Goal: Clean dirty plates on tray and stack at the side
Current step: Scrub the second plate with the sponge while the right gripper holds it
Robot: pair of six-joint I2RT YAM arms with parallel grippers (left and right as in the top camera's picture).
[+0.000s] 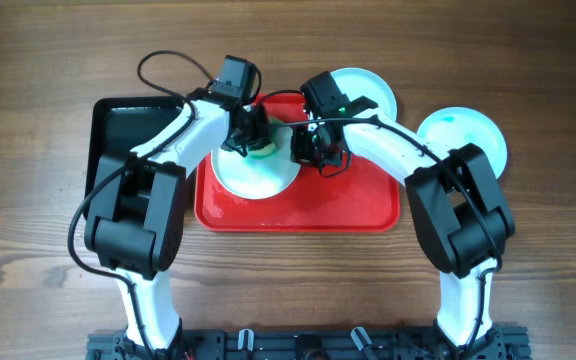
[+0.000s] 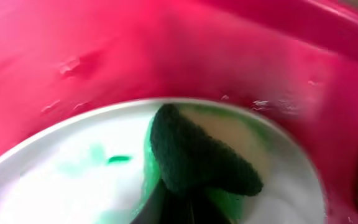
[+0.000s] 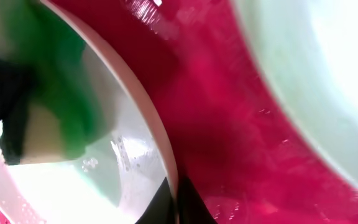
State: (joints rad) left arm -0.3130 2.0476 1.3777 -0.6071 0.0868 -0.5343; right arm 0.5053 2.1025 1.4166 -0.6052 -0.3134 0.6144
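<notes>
We see the large red rectangular plastic tray lying flat. One pale round shallow plate, smeared green, lies flat on the tray's left half. A second pale plate overlaps the tray's far right corner, and a third pale plate, faintly teal-smeared, lies off the tray just beyond its right side.

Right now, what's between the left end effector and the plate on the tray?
The green sponge. The left end effector holds it against the plate, with nothing else between them. The left wrist view shows it best.
</notes>
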